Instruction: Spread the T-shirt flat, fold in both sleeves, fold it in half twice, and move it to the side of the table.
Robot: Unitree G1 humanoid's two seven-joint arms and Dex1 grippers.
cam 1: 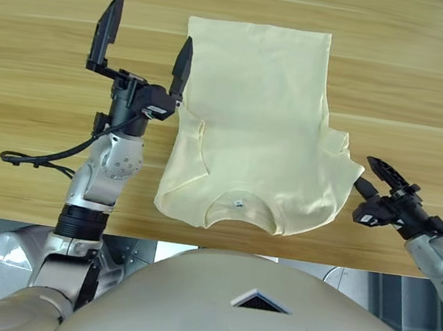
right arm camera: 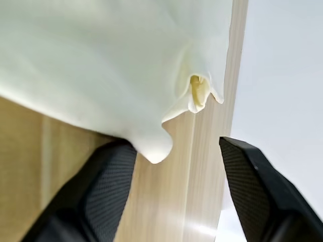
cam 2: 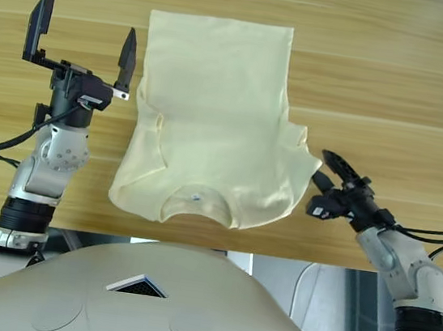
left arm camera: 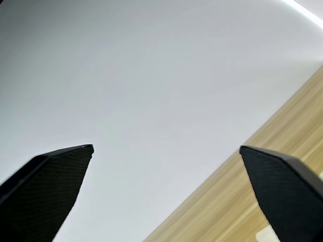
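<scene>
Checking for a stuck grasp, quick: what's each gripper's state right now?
Left gripper: open, empty, beside the T-shirt.
Right gripper: open at the T-shirt's sleeve, nothing gripped.

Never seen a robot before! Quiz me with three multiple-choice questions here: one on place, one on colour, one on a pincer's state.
1. Where on the table is the collar of the T-shirt? A far edge; B edge nearest the robot; C off the side.
2. The T-shirt's colour? A blue; B red; C pale yellow.
3. The left pincer is: A open, empty; B shut on a sleeve; C shut on the collar.
B: collar lies by the near edge. C: it is pale yellow. A: its fingers stand wide apart beside the T-shirt.
</scene>
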